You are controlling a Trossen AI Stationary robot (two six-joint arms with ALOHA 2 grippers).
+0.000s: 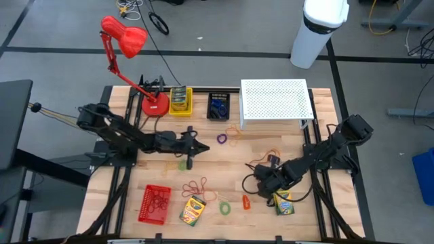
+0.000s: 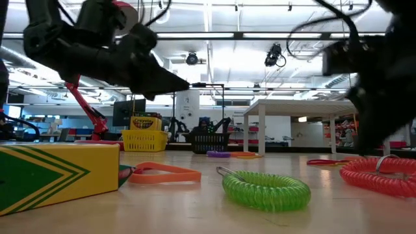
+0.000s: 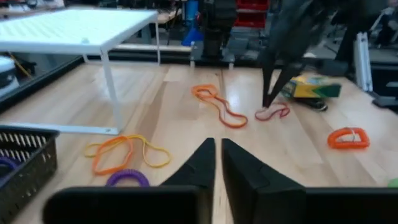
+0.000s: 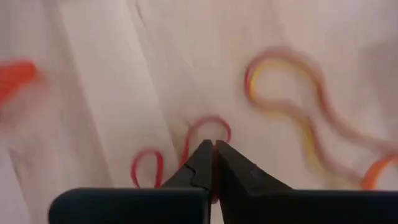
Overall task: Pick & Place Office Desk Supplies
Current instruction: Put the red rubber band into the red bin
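My right gripper [image 4: 212, 145] points steeply down at the near right of the table [image 1: 260, 181], shut on a thin red rubber band [image 4: 208, 122] that lies flat on the wood. A crayon box [image 1: 283, 202] lies just beside it. My left gripper [image 1: 196, 144] hovers level over the table's middle, shut and with nothing between its fingers [image 3: 217, 149]. Another crayon box [image 1: 192, 210], a green coil loop [image 1: 224, 207] and an orange coil [image 1: 245, 201] lie near the front edge. More red bands [image 1: 196, 186] and a purple loop [image 1: 222, 138] rest on the table. My right gripper has its fingertips [image 3: 268, 102] closed on the red rubber band's strand [image 4: 198, 134], between the band's two loops. It comes from above, slanting down. The band lies slack on the table, not lifted.
A red basket [image 1: 154, 203] with bands stands at the front left. At the back are a red lamp [image 1: 125, 41], a yellow bin [image 1: 180, 102] holding a crayon box, a black basket [image 1: 218, 106] and the white riser [image 1: 274, 102]. Orange and yellow bands [image 3: 127, 152] lie beside the riser's leg.
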